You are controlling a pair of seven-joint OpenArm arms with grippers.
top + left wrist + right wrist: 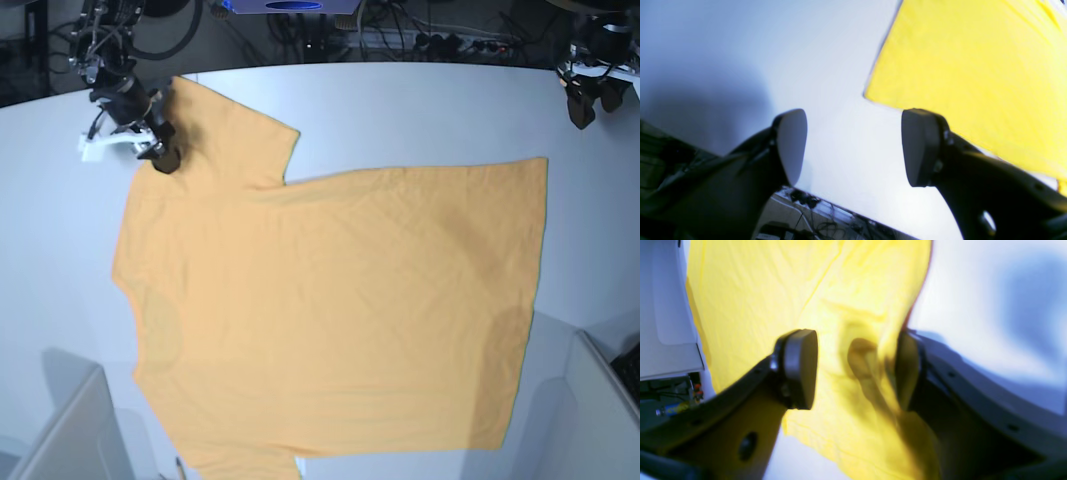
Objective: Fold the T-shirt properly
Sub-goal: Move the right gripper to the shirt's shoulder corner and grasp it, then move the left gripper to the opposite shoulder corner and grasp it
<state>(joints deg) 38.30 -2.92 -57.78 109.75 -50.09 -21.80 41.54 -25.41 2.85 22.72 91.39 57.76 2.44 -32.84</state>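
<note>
Item: one plain yellow-orange short-sleeved cotton T-shirt (330, 300), spread flat and nearly smooth on a white table (420, 110).

Progress: no fold shows anywhere in the base view. Body, hem and one sleeve all lie in a single layer, so the work seems to stand at its very start. All folds appear to remain: sleeves inward, sides over, then body doubled. No print or neck tag can be made out from here.

Right gripper (857, 370): jaws apart, at the sleeve. In the right wrist view a raised ridge of yellow cloth stands between the two pads, close against the far pad, with a gap on the near pad's side. Not clamped as far as can be seen; judged to be poised around a pinch of the sleeve edge. The rest of the shirt extends ahead of and beneath this gripper.

Left gripper (853, 146): jaws wide, nothing between them. It hangs over bare table, off the shirt. In the left wrist view a corner of the shirt lies ahead of it and to the side of one finger, apart from the pads. In the base view this gripper sits well clear of the hem corner, above the table's far edge.
</note>
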